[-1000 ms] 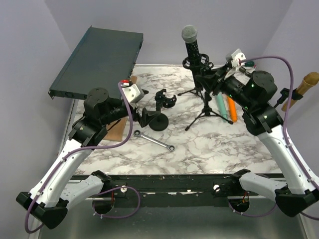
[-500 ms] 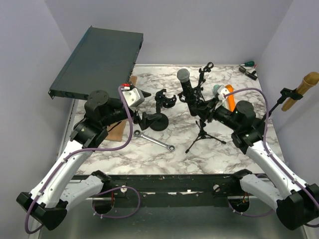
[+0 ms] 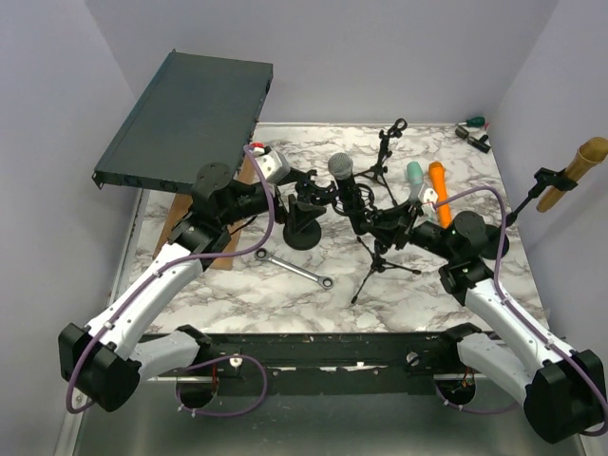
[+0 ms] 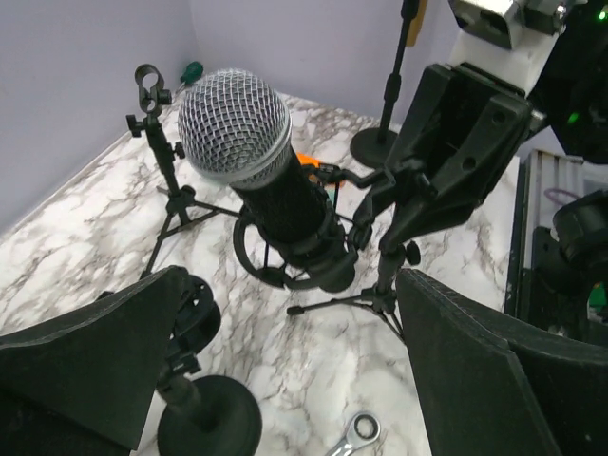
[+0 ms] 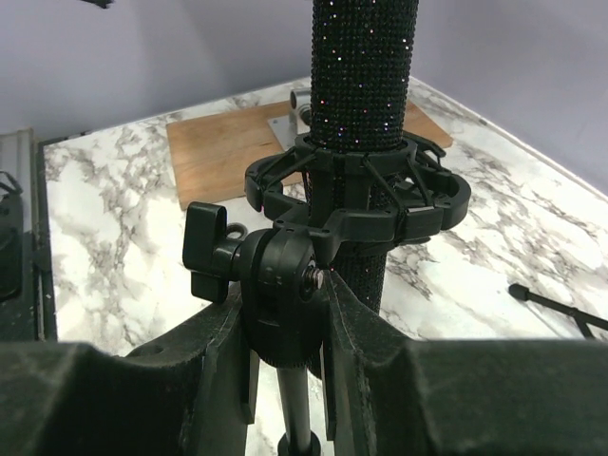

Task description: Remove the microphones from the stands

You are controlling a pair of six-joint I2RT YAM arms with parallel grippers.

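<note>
Has carried stand [image 3: 378,261], clamped at swivel in right end effector [image 5: 285,332], leftward to wide-open left end effector [image 4: 285,380] now facing microphone [image 4: 247,142]; ready for extraction.

Lab test cell: lavender walls [image 3: 399,57], marble-patterned tabletop [image 3: 237,296]

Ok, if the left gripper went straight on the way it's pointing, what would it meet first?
Most likely the microphone, straight ahead of the open left gripper and seated in the stand that the right gripper clamps. How far off it is can't be judged.
</note>
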